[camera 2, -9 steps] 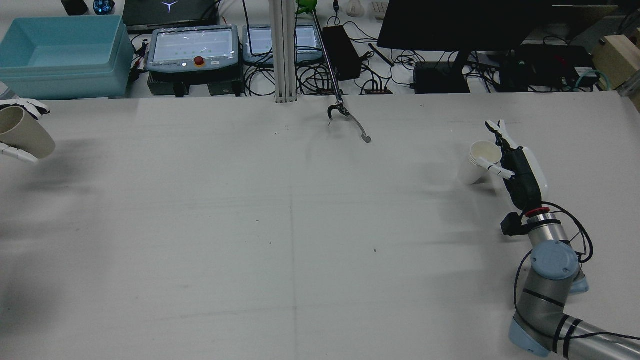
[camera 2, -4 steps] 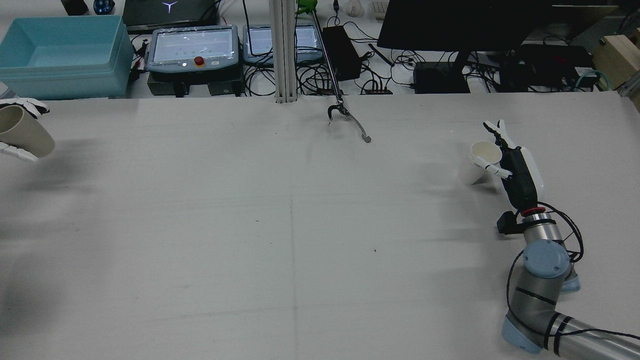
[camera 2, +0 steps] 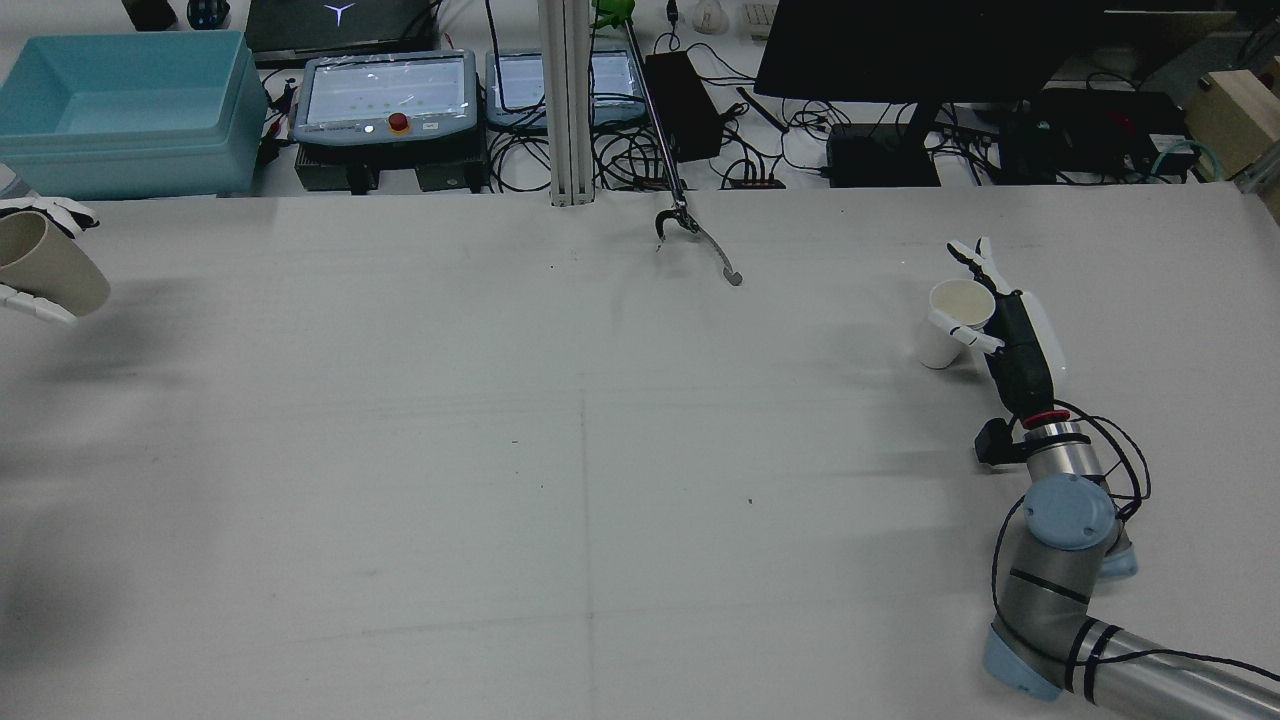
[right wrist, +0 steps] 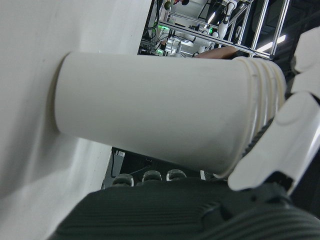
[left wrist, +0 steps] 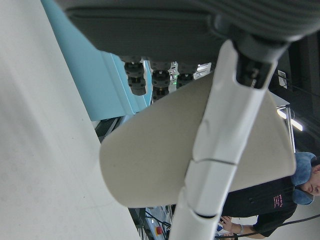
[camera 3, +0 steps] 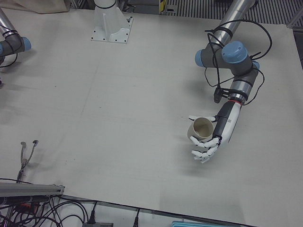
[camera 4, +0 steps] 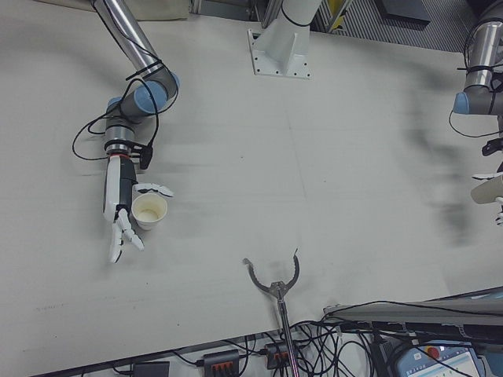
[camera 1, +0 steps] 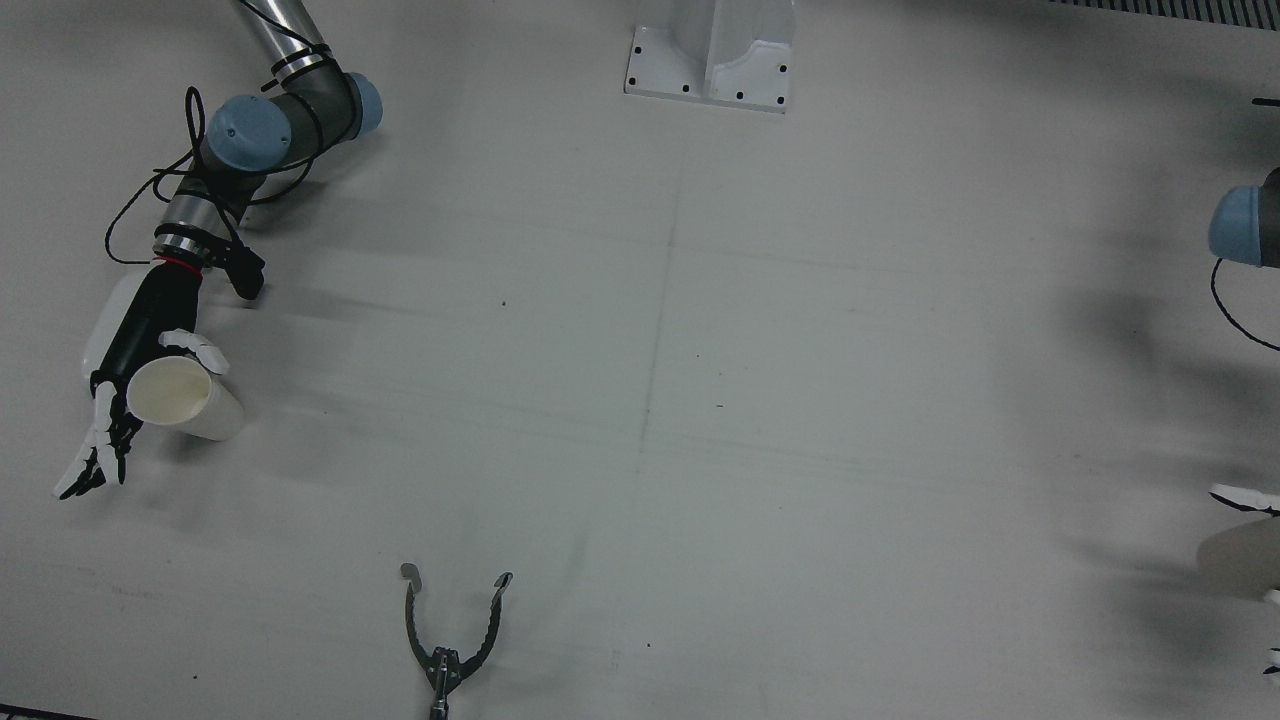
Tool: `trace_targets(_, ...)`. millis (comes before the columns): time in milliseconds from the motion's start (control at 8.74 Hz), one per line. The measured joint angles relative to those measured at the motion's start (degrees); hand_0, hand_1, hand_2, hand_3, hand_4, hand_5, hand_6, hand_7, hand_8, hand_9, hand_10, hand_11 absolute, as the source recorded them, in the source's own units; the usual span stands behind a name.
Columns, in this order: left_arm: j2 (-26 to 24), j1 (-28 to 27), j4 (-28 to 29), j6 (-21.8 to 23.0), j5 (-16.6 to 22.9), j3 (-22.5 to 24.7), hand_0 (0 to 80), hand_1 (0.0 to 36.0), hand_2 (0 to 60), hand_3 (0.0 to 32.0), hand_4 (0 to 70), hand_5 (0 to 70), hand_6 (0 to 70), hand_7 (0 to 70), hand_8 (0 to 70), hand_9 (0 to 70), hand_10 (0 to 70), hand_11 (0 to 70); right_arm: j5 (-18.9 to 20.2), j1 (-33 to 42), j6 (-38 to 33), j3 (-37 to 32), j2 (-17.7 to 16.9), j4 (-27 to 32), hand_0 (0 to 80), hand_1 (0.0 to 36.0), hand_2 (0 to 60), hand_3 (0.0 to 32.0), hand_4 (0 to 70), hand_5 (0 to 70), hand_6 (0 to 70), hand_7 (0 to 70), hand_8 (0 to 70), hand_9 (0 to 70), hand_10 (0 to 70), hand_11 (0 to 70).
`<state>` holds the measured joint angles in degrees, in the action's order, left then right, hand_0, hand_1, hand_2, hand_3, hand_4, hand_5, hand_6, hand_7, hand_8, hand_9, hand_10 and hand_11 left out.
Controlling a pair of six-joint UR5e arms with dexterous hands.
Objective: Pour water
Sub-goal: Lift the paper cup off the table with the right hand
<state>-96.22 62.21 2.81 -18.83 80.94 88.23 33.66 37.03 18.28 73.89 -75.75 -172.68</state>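
A beige cup [camera 2: 50, 265] hangs tilted above the table's far left, and my left hand [camera 2: 45, 212] is shut on it. The left-front view shows the same beige cup [camera 3: 201, 128] between the thumb and fingers of that left hand [camera 3: 220, 135]. A stack of white cups [camera 2: 950, 322] rests on the table at the right. My right hand [camera 2: 1005, 330] lies against its side, thumb over the rim, fingers stretched straight past it. From the front, the white cups [camera 1: 185, 400] sit beside the right hand [camera 1: 130, 400]. No water is visible.
A metal grabber tool [camera 2: 695, 240] lies at the far middle edge of the table [camera 2: 580, 450]. Beyond that edge stand a teal bin [camera 2: 120, 110], teach pendants [camera 2: 385, 95], cables and a monitor. A white pedestal plate [camera 1: 710, 60] sits at the robot's side.
My right arm and hand have shifted slightly left, and the white cups moved with them and stand more upright. The left hand and its beige cup have barely moved.
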Motion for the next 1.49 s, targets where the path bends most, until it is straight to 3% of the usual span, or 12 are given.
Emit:
trace_targets(114,0.0,0.0,0.0,0.0,0.0,-0.1,80.0,28.6,0.0,0.0,46.1,38.1,17.6,38.6,15.3,25.1,8.4,14.8,0.0,-0.3,0.1,-0.1,0.1,0.0,39.3,10.0,23.6,0.0,18.6,17.4,9.8,17.6,0.9,2.1,0.1,0.3)
trace_targets(229,0.0,0.0,0.0,0.0,0.0,-0.1,80.0,28.4,0.0,0.0,46.2,38.0,17.6,38.7,15.2,25.0,8.4,14.8,0.1,-0.5,0.1,-0.1,0.1,-0.1,38.8,6.6,27.7,0.0,31.3,42.1,39.4,51.6,15.9,23.8,12.2,17.8)
trace_targets(343,0.0,0.0,0.0,0.0,0.0,-0.2,80.0,28.4,0.0,0.0,46.1,37.8,17.6,38.5,15.0,24.7,8.4,14.8,0.0,-0.7,0.1,-0.1,0.2,-0.1,39.2,5.1,33.7,0.0,40.5,61.2,59.9,70.0,37.4,50.1,26.6,38.1)
trace_targets(458,0.0,0.0,0.0,0.0,0.0,-0.2,80.0,28.2,0.0,0.0,46.0,37.6,17.6,38.6,15.0,24.8,8.4,14.7,0.0,-0.8,0.1,-0.1,0.2,-0.1,38.3,5.9,45.2,0.0,44.5,70.0,70.0,70.0,48.3,64.1,36.5,51.0)
trace_targets(572,0.0,0.0,0.0,0.0,0.0,-0.2,80.0,28.0,0.0,0.0,45.9,37.5,17.5,38.5,15.0,24.8,8.3,14.6,0.0,-0.8,0.0,-0.1,0.2,-0.1,37.4,8.0,56.4,0.0,43.7,70.0,70.0,70.0,50.2,66.5,39.5,54.9)
trace_targets(687,0.0,0.0,0.0,0.0,0.0,-0.2,80.0,27.7,0.0,0.0,46.5,37.4,17.5,38.5,14.9,24.7,8.3,14.5,0.0,-0.8,0.0,-0.1,0.2,-0.2,36.2,9.4,60.0,0.0,40.6,70.0,70.0,70.0,49.9,65.8,39.9,55.6)
trace_targets(1030,0.0,0.0,0.0,0.0,0.0,-0.1,80.0,27.6,0.0,0.0,50.2,38.1,18.3,40.2,14.9,24.7,8.0,14.2,0.4,0.4,-0.1,0.4,0.2,-0.4,38.0,13.0,60.0,0.0,33.5,70.0,67.4,70.0,44.8,59.5,38.9,54.6)
trace_targets(1488,-2.4,-1.0,-2.5,-0.5,1.0,2.5,80.0,27.5,0.0,0.0,52.7,38.7,18.8,40.9,14.7,24.4,8.0,14.1,1.2,4.4,0.0,5.8,0.1,-0.7,41.2,14.7,60.0,0.0,30.3,70.0,65.8,70.0,42.5,56.6,36.9,52.3)
